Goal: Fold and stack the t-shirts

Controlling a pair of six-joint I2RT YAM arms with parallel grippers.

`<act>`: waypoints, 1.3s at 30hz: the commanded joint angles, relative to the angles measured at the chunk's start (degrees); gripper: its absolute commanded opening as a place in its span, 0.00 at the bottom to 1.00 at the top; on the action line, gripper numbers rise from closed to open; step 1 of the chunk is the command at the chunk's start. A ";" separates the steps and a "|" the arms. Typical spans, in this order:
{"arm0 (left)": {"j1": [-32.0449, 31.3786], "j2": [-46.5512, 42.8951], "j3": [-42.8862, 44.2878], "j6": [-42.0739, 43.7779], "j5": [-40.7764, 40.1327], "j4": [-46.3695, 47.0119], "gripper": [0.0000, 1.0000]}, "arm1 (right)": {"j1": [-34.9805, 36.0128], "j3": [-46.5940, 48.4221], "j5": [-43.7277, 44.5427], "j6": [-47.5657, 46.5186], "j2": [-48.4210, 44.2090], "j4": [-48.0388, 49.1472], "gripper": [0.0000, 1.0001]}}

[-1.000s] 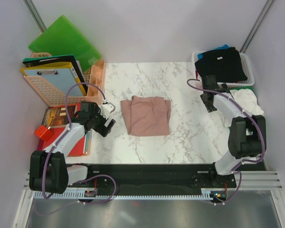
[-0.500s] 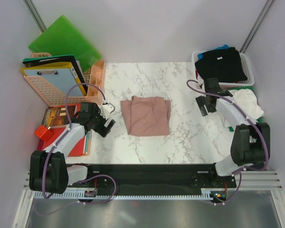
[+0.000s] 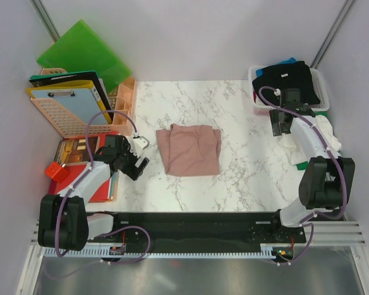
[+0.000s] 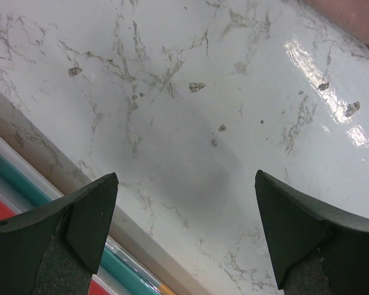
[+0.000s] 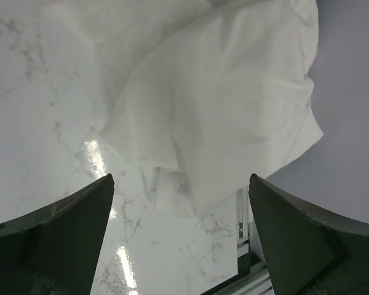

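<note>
Top external view, starting at my end of the table [image 3: 234, 175]: the left gripper [image 3: 142, 152] sits low over the marble near the left edge. Its wrist camera shows both fingers [image 4: 80, 224] spread wide with only bare stone between them, so that hand is released and carries nothing. Just beyond it, in the middle of the table, the pink t-shirt [image 3: 189, 149] lies folded into a rough rectangle, which I take as the base of the stack. Further out on the right, the right gripper [image 3: 281, 127] hovers over the white t-shirt [image 5: 227, 92], which is crumpled in a loose heap at the table's right edge. Those jaws are also fully apart and empty, though I cannot tell whether the fingertips touch the cloth yet. Farthest back, the black t-shirt [image 3: 289, 80] is piled in the white basket [image 3: 254, 74], with a scrap of blue cloth [image 3: 288, 61] showing behind it. I judge the white shirt to be the one in hand. It should be light, limp and easily bunched, and likely to slide on this glossy top instead of holding any shape. I would pinch it at a free outer edge such as a hem or shoulder, where the layers are thin, not in the thick middle of the heap. Then I would drag it toward open marble before spreading it.
</note>
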 commanded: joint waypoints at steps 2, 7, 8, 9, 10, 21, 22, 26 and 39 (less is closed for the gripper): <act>0.35 -1.31 -1.60 0.97 0.15 1.72 0.99 | -5.85 1.91 2.60 1.76 1.34 2.38 0.98; 0.35 -1.75 -3.80 2.20 -1.08 3.21 0.99 | -10.16 1.91 1.90 1.32 3.63 3.71 0.98; 0.35 -1.40 -4.15 2.29 -1.43 3.30 0.99 | -11.21 1.56 2.07 1.14 4.33 4.32 0.98; 0.35 -1.31 -4.24 2.47 -1.43 3.39 0.99 | -11.74 1.30 1.47 1.14 4.68 4.67 0.98; 0.35 -1.14 -4.24 2.56 -1.52 3.65 0.99 | -12.27 1.12 1.20 1.23 5.03 4.85 0.98; 0.35 0.09 -4.33 2.82 -1.70 4.53 0.99 | -21.49 -2.57 -3.72 2.72 13.99 10.39 0.98; 0.35 0.18 -4.50 3.08 -1.87 4.70 0.99 | -21.94 -2.57 -4.42 2.72 14.70 10.47 0.98; 0.35 1.06 -4.85 3.17 -2.40 5.23 0.99 | -24.23 -1.61 -9.85 3.16 18.13 8.29 0.98; 0.35 0.53 -2.57 3.44 -3.28 3.91 0.99 | -21.43 -5.99 -21.13 -11.16 14.91 -4.55 0.98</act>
